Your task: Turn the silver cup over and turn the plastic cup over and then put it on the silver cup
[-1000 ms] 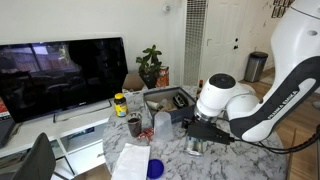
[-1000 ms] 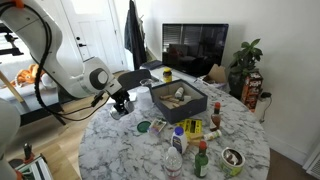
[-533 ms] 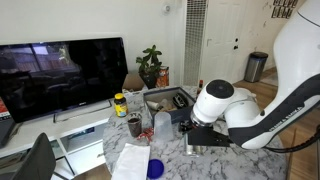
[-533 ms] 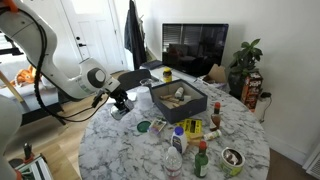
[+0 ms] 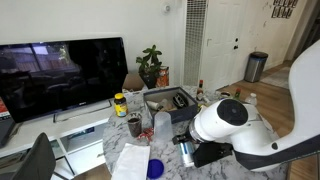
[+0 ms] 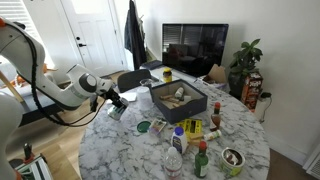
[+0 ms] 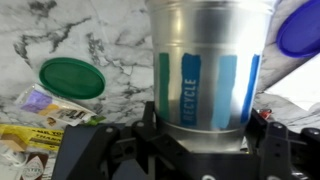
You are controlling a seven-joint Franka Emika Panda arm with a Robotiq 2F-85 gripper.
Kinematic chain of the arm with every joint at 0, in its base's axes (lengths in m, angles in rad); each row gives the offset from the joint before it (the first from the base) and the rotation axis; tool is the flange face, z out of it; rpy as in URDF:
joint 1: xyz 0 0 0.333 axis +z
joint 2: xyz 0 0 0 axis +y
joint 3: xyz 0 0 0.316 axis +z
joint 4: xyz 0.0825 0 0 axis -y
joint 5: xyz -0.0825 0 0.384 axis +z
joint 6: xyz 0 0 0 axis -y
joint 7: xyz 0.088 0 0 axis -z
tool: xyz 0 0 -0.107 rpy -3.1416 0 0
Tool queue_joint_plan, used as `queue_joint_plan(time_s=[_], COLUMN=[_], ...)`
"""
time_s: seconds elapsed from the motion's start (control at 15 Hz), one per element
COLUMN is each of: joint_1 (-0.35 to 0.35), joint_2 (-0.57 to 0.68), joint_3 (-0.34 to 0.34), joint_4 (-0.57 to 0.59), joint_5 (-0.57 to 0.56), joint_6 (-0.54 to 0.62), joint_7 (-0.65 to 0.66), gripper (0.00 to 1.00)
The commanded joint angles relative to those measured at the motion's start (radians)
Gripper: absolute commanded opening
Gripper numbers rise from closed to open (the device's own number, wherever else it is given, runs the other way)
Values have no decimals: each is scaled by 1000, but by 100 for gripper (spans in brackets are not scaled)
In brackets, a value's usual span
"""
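Gripper (image 7: 205, 120) clamps the silver cup (image 7: 208, 60) near the marble table (image 7: 60, 25) edge, with a green lid (image 7: 70, 77) beside it.

Exterior views share the table (image 6: 118, 140), seemingly from opposite sides.

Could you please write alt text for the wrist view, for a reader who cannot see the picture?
A silver cup with blue stripes and the word RECYCLE fills the middle, held between dark fingers at the bottom edge. On the marble table behind lie a green lid, left, and a blue disc, upper right.
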Motion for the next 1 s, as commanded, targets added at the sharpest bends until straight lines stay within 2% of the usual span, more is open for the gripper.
queue_joint_plan(time_s=[0.0, 0.07, 0.13, 0.4, 0.47, 0.6, 0.93], joint_1=[105, 118, 53, 81, 83, 64, -34], joint_2=[166, 200, 94, 163, 180, 215, 232], joint_3=[-44, -46, 9, 1, -2, 25, 160], joint_4=[-8, -5, 1, 5, 12, 30, 55], joint_5=[148, 197, 230, 286, 288, 342, 465], joint_6=[114, 154, 87, 135, 123, 192, 402], joint_7=[-140, -181, -226, -272, -271, -316, -516], gripper=[57, 57, 82, 82, 57, 57, 57])
